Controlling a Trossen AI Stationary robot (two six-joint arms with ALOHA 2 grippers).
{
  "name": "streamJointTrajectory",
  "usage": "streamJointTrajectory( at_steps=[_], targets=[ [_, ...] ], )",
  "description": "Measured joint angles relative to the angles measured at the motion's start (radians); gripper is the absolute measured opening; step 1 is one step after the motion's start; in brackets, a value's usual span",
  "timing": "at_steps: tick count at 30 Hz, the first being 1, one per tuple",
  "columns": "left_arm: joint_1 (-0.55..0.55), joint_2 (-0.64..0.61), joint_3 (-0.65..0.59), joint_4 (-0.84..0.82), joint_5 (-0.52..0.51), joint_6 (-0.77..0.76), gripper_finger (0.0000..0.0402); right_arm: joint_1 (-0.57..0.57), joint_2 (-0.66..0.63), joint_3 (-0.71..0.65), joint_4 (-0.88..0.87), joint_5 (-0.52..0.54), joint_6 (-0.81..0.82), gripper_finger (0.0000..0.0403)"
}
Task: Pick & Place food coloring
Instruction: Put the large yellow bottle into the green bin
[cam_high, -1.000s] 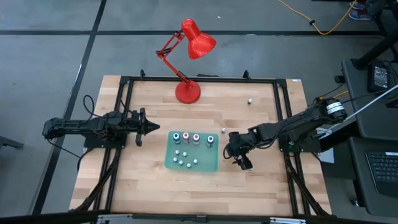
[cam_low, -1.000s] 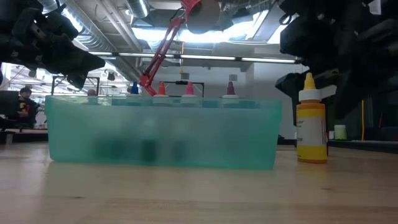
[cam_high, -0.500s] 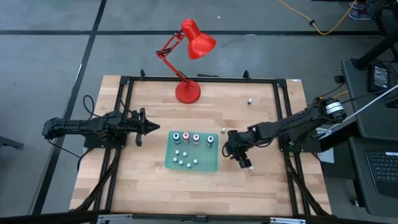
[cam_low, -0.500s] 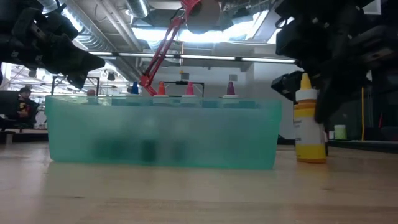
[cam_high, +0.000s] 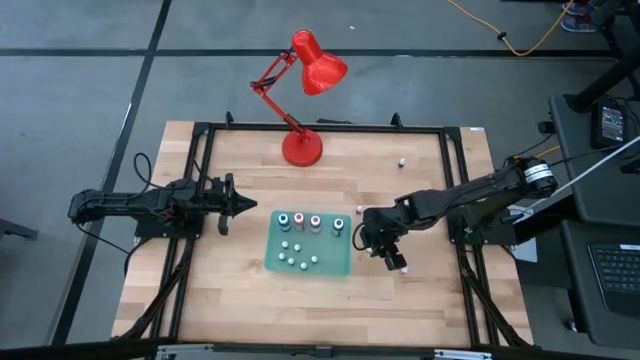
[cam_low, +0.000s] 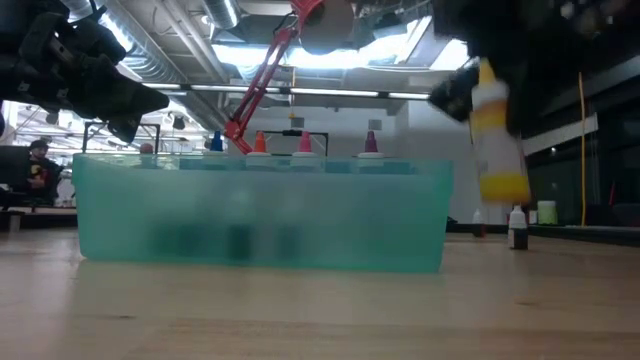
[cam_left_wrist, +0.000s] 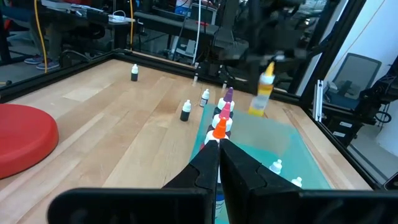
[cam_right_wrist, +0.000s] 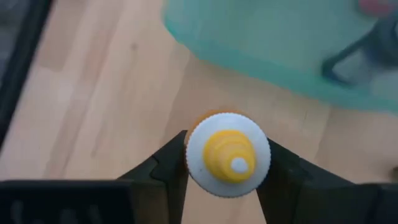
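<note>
- Right gripper (cam_right_wrist: 227, 177) clamps yellow bottle (cam_low: 497, 130), lifted clear of table (cam_high: 250, 300), just beside teal tray (cam_low: 260, 215)
- Four bottles (cam_left_wrist: 222, 115) upright in tray
- Left gripper (cam_left_wrist: 217, 165) pinched closed, waiting left of tray

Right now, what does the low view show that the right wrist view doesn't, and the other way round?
Only the low view shows the yellow bottle lifted clear of the table, with the caps of bottles standing in the teal tray and a small dark bottle behind. Only the right wrist view looks down on the bottle's white cap, clamped between the right gripper fingers. Both show the yellow bottle, the tray and the wooden table.
</note>
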Motion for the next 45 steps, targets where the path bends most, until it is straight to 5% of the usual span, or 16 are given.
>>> streamJointTrajectory(
  at_steps=[8,23,45],
  targets=[
    [0.000,0.000,0.000,0.000,0.000,0.000,0.0010,0.003,-0.001,0.206,-0.169,0.057,-0.162,0.0146],
    [0.000,0.000,0.000,0.000,0.000,0.000,0.0011,-0.065,0.025,0.243,0.003,-0.014,-0.263,0.0149],
    [0.000,0.000,0.000,-0.001,0.000,0.000,0.0010,-0.140,0.420,0.507,-0.090,-0.085,-0.458,0.0148]
  ],
)
